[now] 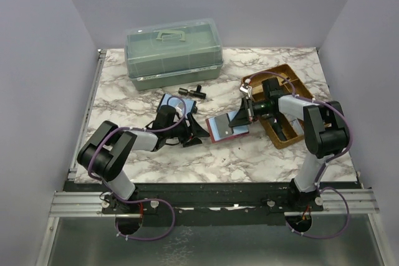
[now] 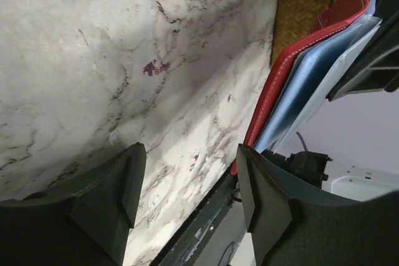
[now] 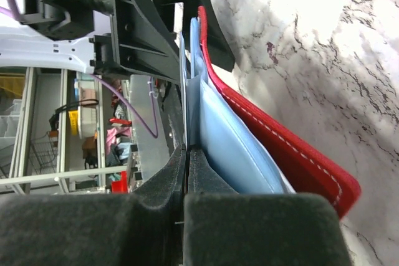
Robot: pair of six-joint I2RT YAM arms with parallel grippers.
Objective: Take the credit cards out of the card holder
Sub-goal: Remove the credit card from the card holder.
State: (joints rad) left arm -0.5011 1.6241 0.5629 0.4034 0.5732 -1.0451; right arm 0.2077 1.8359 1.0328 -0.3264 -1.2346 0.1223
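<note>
The card holder lies open near the middle of the marble table, between my two grippers, with its far end tipped up towards my right one. It is red outside with white stitching along the rim, and pale blue panels line the inside. My right gripper is pinched tight at the holder's open edge, and a thin grey-blue sheet, by its look a card, runs straight down between the pads. From above, the right gripper meets the holder at its right end. My left gripper is spread wide and holds nothing. Only bare marble shows between its fingers, and the holder stands just off its right finger. From above, the left gripper sits just left of the holder, near it, though I cannot tell whether they touch. Under my left wrist lies a dark-edged blue case. Behind it are a small black part and, further back, a translucent green box with a handle on its shut lid, whose contents I cannot make out. A brown woven tray sits under my right arm, with something dark at its near end that is too hidden to name.
</note>
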